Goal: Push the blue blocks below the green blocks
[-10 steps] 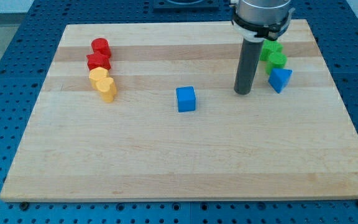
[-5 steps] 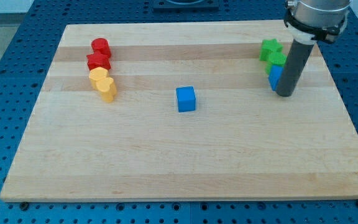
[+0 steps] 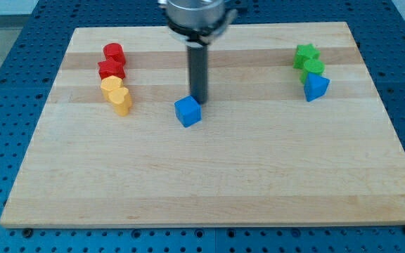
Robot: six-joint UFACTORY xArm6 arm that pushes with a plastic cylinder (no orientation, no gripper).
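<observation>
A blue cube (image 3: 188,111) sits left of the board's middle. My tip (image 3: 200,101) stands right at its upper right corner, touching or nearly touching it. Two green blocks, a star (image 3: 306,54) and a rounder one (image 3: 313,68), sit stacked at the view's upper right. A blue triangular block (image 3: 316,88) lies directly below them, touching the lower green block.
Two red blocks (image 3: 112,52) (image 3: 110,69) and two yellow blocks (image 3: 111,87) (image 3: 121,101) form a column at the view's upper left. The wooden board (image 3: 202,190) ends in edges on all sides over a blue perforated table.
My tip has swung from beside the blue triangular block at the right to the blue cube. The cube has shifted left and turned a little.
</observation>
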